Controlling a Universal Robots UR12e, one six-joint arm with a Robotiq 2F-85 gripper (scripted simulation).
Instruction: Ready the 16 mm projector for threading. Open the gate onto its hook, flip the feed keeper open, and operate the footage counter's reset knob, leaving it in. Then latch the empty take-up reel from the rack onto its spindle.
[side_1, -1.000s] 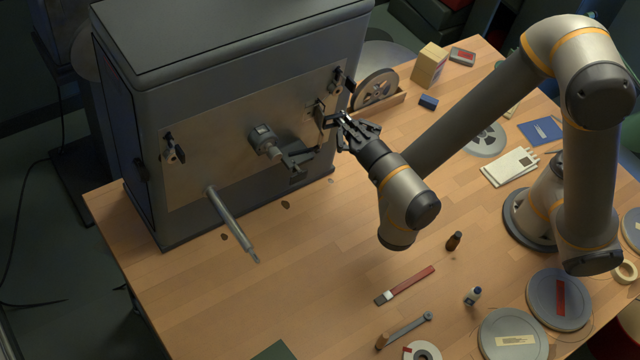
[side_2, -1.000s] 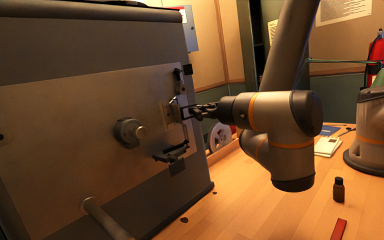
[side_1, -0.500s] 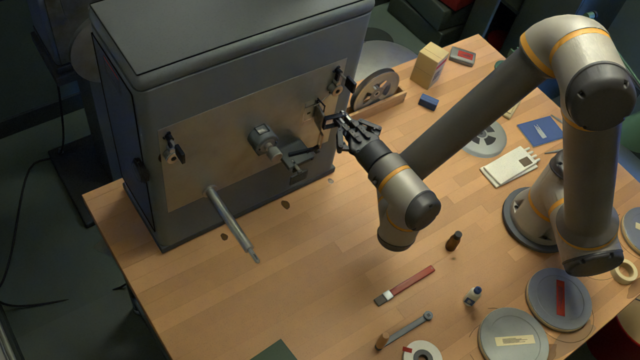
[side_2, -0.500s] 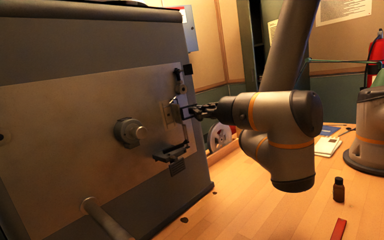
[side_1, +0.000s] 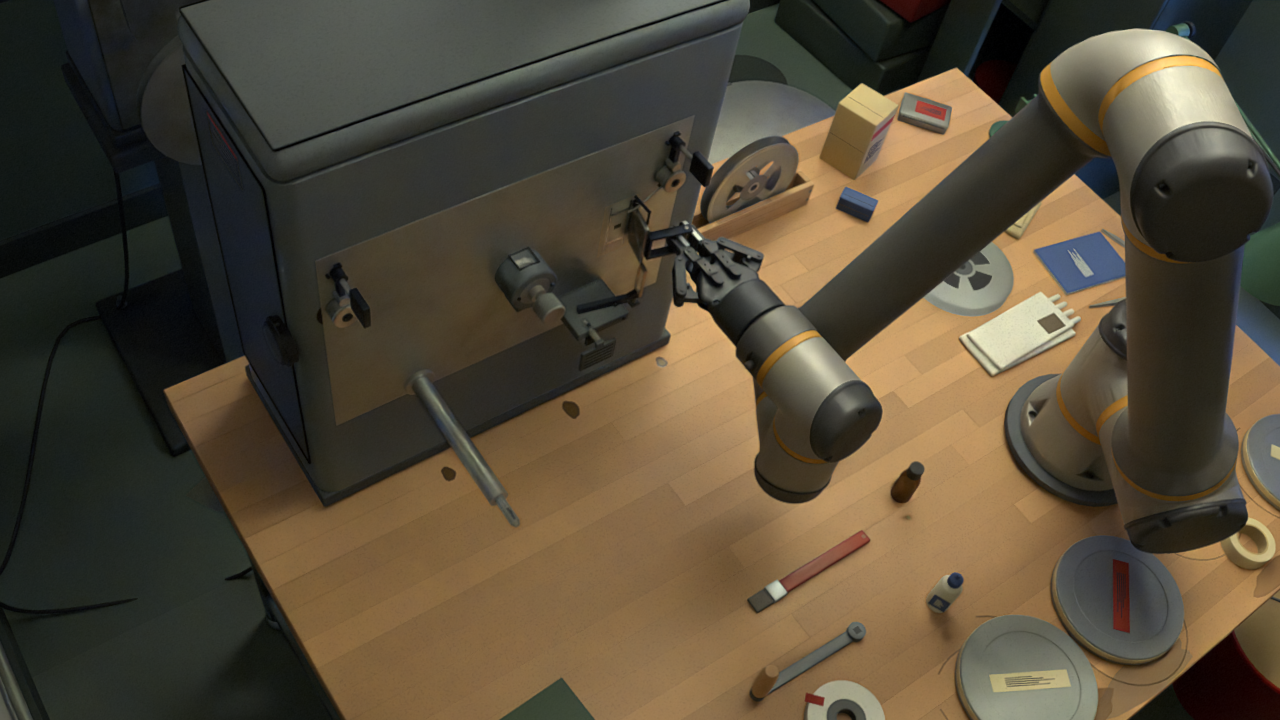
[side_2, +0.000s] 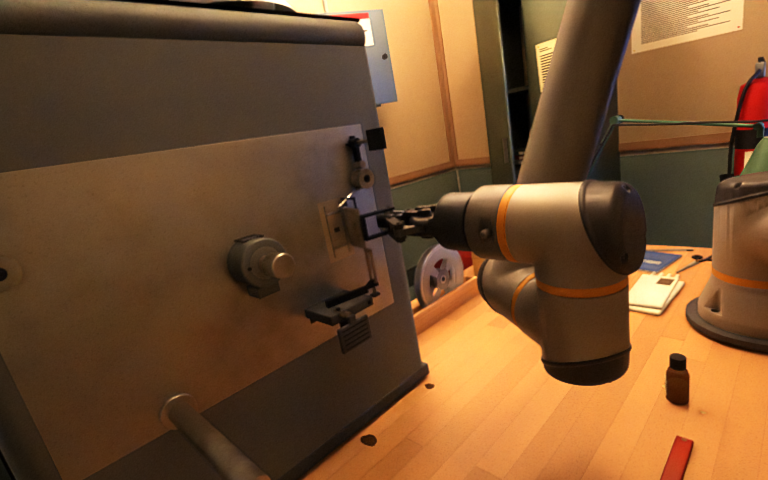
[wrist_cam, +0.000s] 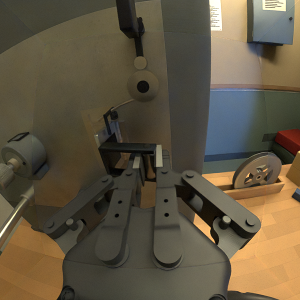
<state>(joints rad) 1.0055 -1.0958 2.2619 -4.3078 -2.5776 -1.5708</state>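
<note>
My gripper (side_1: 687, 247) (side_2: 395, 219) (wrist_cam: 147, 165) reaches level toward the right part of the projector's face plate. In front of it the gate (side_1: 639, 235) (side_2: 346, 226) (wrist_cam: 112, 134) stands swung out from the plate, with a black loop handle (side_1: 664, 240) (side_2: 374, 225) (wrist_cam: 127, 152) sticking out. Above is the feed keeper (side_1: 678, 163) (side_2: 362, 155) (wrist_cam: 133, 33) over its roller. To the left sits the footage counter with its knob (side_1: 535, 288) (side_2: 266, 264) (wrist_cam: 11, 165). The empty reel (side_1: 749, 177) (side_2: 440, 273) (wrist_cam: 257, 174) stands in a wooden rack to the right. A long spindle (side_1: 462, 444) (side_2: 207, 438) juts out low on the left. My gripper is closed on the gate's handle.
The projector's right corner (wrist_cam: 187, 98) stands close beside my fingers. A lower bracket (side_1: 598, 315) (side_2: 342, 308) projects below the gate. On the bench lie a brown bottle (side_1: 907, 482) (side_2: 677, 378), a red-handled brush (side_1: 809, 570), film cans (side_1: 1117, 598), boxes and booklets.
</note>
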